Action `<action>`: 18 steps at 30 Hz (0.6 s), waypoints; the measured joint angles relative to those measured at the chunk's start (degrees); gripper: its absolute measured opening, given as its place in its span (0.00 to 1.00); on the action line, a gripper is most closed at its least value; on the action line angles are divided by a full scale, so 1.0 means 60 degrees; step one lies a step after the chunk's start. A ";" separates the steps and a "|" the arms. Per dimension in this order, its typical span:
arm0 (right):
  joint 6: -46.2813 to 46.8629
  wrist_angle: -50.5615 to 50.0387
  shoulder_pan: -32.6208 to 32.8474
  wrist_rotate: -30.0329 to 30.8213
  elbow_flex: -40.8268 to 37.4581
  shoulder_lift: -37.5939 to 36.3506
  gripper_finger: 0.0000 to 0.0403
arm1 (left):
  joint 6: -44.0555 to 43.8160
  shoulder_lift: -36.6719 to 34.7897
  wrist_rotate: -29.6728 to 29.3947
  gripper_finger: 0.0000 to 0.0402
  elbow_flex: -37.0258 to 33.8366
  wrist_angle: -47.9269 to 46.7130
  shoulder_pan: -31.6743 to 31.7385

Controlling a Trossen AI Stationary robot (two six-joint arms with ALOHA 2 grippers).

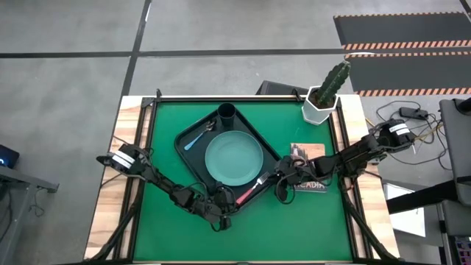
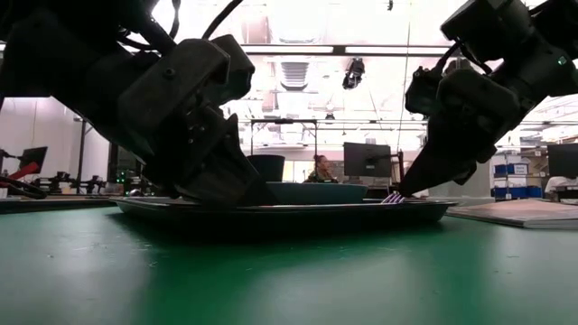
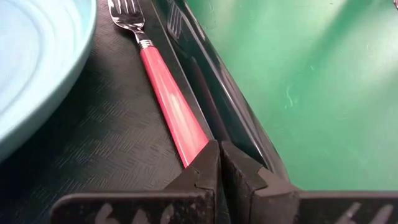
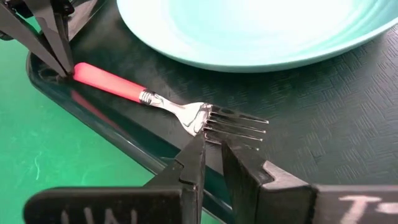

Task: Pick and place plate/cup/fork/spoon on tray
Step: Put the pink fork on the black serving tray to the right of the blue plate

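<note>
Fork point(image 4: 168, 102): red-pink handle, silver tines, flat on tray point(image 4: 323, 130).

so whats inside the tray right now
The tray holds the plate, cup, spoon and fork. The tray floor under the plate is covered.

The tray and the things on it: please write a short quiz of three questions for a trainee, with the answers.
1. True or false: the fork lies inside the tray, beside the plate.
2. Which thing lies closest to the cup? A) the spoon B) the fork C) a knife
3. Which end effector is at the tip of the fork's red handle?

Key: 1 true. 2 A. 3 the left end effector; the right end effector is at the tines.
</note>
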 joint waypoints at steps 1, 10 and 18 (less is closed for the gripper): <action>0.0000 -0.0002 0.0000 0.0009 0.0002 0.0000 0.11 | -0.0009 0.0000 0.0000 0.00 0.0000 -0.0004 0.0000; -0.0006 0.0000 0.0000 0.0023 0.0001 0.0004 0.11 | -0.0016 -0.0015 -0.0058 0.00 -0.0009 -0.0018 0.0004; -0.0062 -0.0004 -0.0004 0.0205 0.0000 0.0004 0.11 | -0.0009 -0.0062 -0.0197 0.00 -0.0022 -0.0047 0.0007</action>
